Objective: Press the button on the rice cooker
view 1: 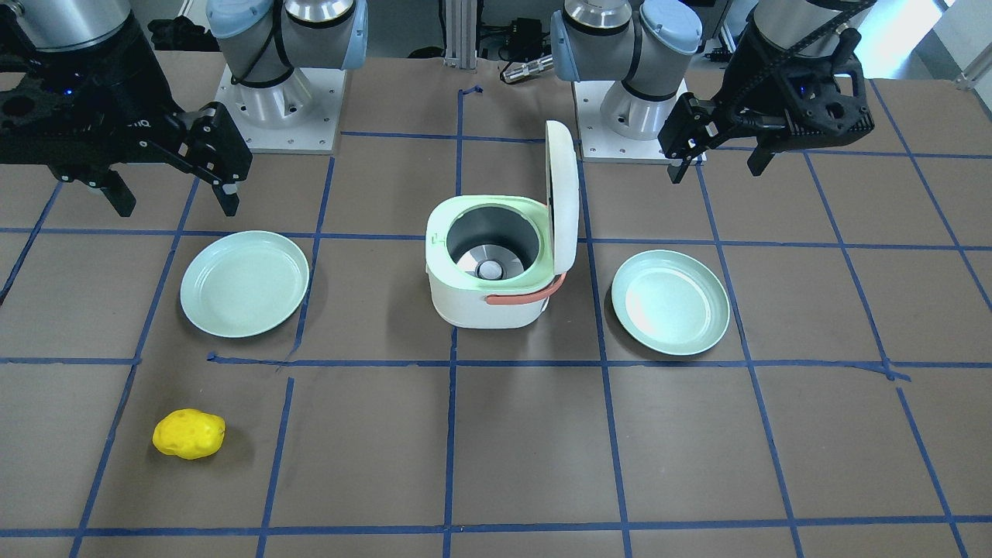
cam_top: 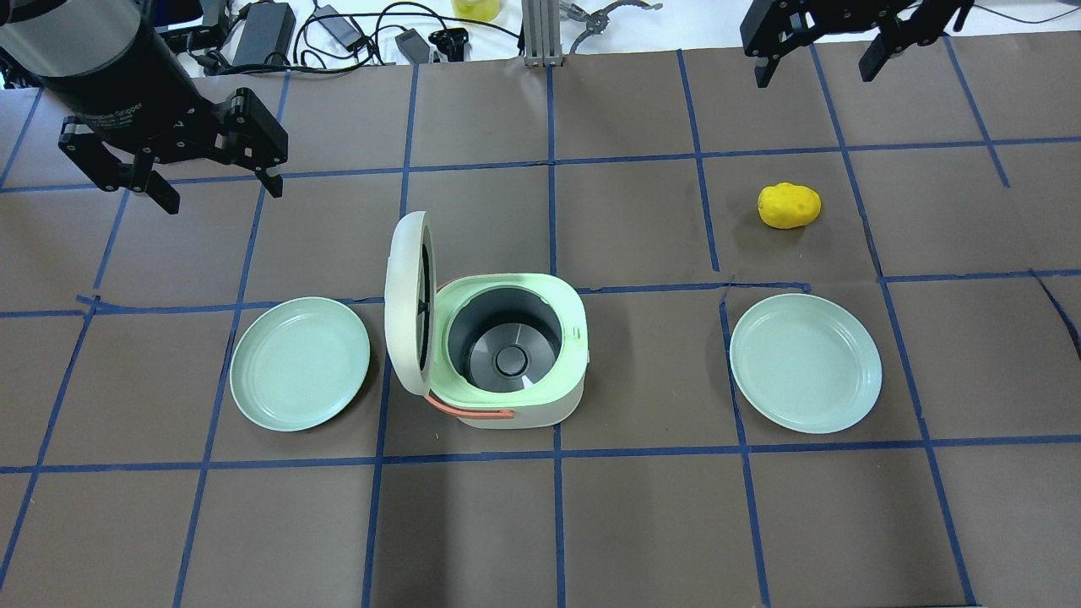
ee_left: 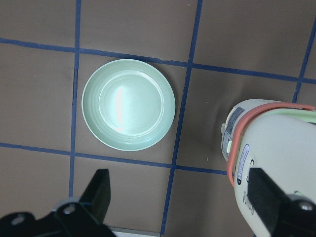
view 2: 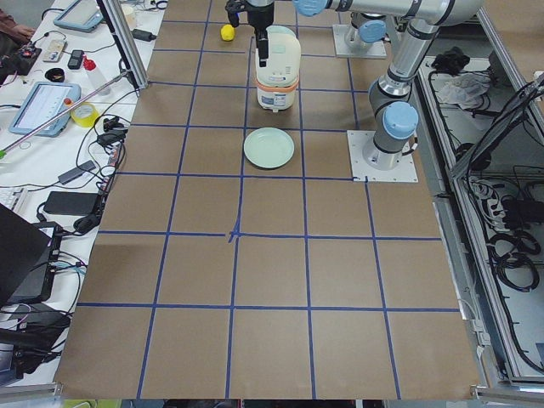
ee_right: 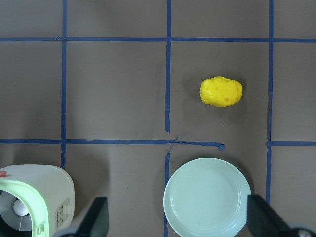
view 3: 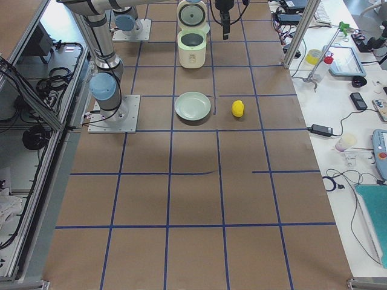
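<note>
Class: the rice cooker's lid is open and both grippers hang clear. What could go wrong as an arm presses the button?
1. The lid stands upright on the left gripper's side; an approach from there may knock it.
2. The rice cooker sits unclamped; a sideways push might slide it into the plate by its lid.
3. No view clearly shows the button, so a press may miss.

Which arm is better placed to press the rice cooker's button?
Probably right. The open lid stands on the left side of the rice cooker, between it and the left gripper; the right gripper faces the unhinged side.
</note>
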{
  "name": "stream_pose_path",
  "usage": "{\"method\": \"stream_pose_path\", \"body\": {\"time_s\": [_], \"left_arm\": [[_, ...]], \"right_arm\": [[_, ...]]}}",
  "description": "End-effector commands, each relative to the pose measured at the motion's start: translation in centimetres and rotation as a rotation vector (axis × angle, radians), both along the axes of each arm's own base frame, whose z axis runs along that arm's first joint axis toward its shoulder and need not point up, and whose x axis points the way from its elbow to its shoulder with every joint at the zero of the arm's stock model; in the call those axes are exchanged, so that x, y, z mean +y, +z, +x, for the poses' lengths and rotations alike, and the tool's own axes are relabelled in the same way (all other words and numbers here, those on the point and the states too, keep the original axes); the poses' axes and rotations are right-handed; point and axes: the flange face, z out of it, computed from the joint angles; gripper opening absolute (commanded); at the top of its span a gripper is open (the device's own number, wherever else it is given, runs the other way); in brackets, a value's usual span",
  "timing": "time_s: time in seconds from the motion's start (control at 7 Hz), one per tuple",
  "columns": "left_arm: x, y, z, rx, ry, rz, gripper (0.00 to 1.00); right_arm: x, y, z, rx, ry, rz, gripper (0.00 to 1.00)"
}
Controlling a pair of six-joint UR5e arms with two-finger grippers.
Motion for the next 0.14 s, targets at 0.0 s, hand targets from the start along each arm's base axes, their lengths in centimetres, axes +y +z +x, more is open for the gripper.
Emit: {"method": "stream_pose_path", "body": {"time_s": [0.0], "left_arm": [[0.00, 0.00, 0.00, 0.000, 0.000, 0.000, 1.00]], "right_arm": [[-0.02, -0.14, -0.15, 0.001, -0.003, 0.002, 1.00]]}}
